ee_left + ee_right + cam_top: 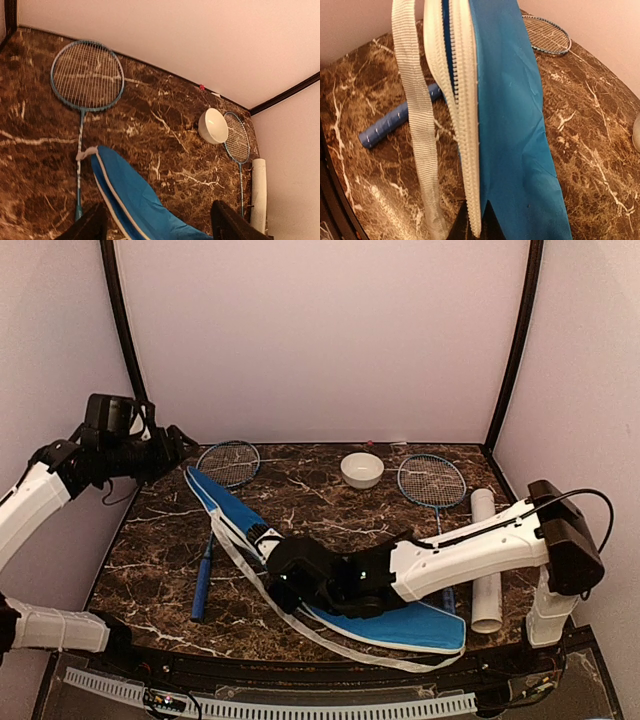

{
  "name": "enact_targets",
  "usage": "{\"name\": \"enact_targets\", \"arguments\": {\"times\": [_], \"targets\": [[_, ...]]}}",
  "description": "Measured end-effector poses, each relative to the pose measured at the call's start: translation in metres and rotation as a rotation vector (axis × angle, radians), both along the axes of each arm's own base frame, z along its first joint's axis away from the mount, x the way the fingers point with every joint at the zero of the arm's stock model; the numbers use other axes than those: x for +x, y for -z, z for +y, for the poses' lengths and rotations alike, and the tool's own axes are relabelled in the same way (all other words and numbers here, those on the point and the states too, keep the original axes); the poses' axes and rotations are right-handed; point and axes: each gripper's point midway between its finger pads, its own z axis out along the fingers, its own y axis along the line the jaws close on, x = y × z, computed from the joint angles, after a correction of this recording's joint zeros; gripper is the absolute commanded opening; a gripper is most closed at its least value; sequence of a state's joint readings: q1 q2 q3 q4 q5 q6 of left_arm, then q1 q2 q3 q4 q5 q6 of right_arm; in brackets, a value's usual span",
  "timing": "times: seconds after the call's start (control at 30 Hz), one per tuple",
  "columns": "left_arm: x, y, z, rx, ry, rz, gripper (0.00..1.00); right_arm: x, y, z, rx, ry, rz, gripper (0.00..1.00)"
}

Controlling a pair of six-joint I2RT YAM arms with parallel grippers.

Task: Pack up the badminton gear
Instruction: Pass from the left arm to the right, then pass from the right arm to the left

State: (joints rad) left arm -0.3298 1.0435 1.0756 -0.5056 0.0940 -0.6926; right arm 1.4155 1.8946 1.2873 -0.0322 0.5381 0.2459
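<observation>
The long blue racket cover [400, 620] lies slantwise across the table, its white strap [415, 115] trailing beside it. My right gripper [485, 227] is shut on the cover's white zipper edge [470, 150], and the top view shows this gripper [278, 575] at the cover's middle. High at the left, my left gripper [185, 445] is open; its dark fingers [90, 225] stand wide apart above the cover's far end [130, 190], holding nothing. One blue racket [228, 462] lies left of the cover, with its handle [395, 120] near the strap. The other racket [432, 480] and the white tube [487, 560] lie at the right.
A small white bowl [362, 469] stands at the back middle between the two racket heads. Pink walls with dark corner posts close in the table on three sides. The right arm stretches low across the right half of the table.
</observation>
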Motion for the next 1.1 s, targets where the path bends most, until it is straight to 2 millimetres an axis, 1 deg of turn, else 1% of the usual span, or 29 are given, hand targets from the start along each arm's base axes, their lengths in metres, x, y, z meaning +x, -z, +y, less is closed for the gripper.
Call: {"name": "enact_targets", "arguments": {"times": [0.03, 0.1, 0.13, 0.17, 0.2, 0.27, 0.33, 0.43, 0.53, 0.6, 0.67, 0.73, 0.8, 0.9, 0.97, 1.03, 1.1], "targets": [[0.011, -0.017, 0.0, 0.034, 0.004, -0.037, 0.75, 0.006, -0.009, 0.0, 0.019, 0.008, 0.02, 0.0], [0.035, -0.059, -0.001, 0.101, 0.009, -0.131, 0.75, 0.021, -0.034, -0.001, 0.068, 0.038, 0.059, 0.0], [0.041, -0.074, -0.001, 0.122, 0.012, -0.168, 0.74, 0.028, -0.043, -0.002, 0.084, 0.05, 0.073, 0.0], [0.047, -0.094, -0.001, 0.145, 0.021, -0.221, 0.73, 0.036, -0.055, -0.004, 0.11, 0.065, 0.094, 0.0], [0.05, -0.108, -0.001, 0.164, 0.025, -0.262, 0.72, 0.045, -0.066, -0.006, 0.137, 0.084, 0.114, 0.0], [0.051, -0.126, -0.003, 0.189, 0.05, -0.324, 0.7, 0.061, -0.083, -0.012, 0.185, 0.118, 0.159, 0.0], [0.051, -0.132, -0.009, 0.2, 0.097, -0.357, 0.68, 0.079, -0.098, -0.021, 0.246, 0.158, 0.214, 0.0], [0.054, -0.125, -0.028, 0.185, 0.205, -0.362, 0.64, 0.108, -0.114, -0.04, 0.347, 0.228, 0.309, 0.0], [0.059, -0.101, -0.053, 0.145, 0.333, -0.328, 0.63, 0.132, -0.124, -0.056, 0.433, 0.286, 0.387, 0.0], [0.059, -0.079, -0.069, 0.106, 0.421, -0.287, 0.62, 0.143, -0.131, -0.062, 0.465, 0.317, 0.407, 0.0], [0.056, -0.06, -0.083, 0.076, 0.493, -0.249, 0.62, 0.145, -0.139, -0.062, 0.496, 0.328, 0.424, 0.0], [0.049, -0.046, -0.096, 0.063, 0.557, -0.223, 0.62, 0.144, -0.147, -0.058, 0.535, 0.319, 0.451, 0.0], [0.04, -0.041, -0.112, 0.057, 0.622, -0.223, 0.62, 0.143, -0.151, -0.055, 0.573, 0.312, 0.488, 0.0], [0.022, -0.036, -0.141, 0.035, 0.725, -0.239, 0.6, 0.143, -0.151, -0.053, 0.609, 0.32, 0.522, 0.0], [0.012, -0.029, -0.156, 0.019, 0.78, -0.237, 0.59, 0.146, -0.147, -0.053, 0.634, 0.334, 0.536, 0.0], [0.002, -0.012, -0.171, 0.003, 0.834, -0.208, 0.59, 0.148, -0.137, -0.055, 0.641, 0.356, 0.551, 0.0], [-0.005, 0.01, -0.183, -0.005, 0.873, -0.161, 0.59, 0.149, -0.124, -0.058, 0.643, 0.383, 0.565, 0.0]]}}
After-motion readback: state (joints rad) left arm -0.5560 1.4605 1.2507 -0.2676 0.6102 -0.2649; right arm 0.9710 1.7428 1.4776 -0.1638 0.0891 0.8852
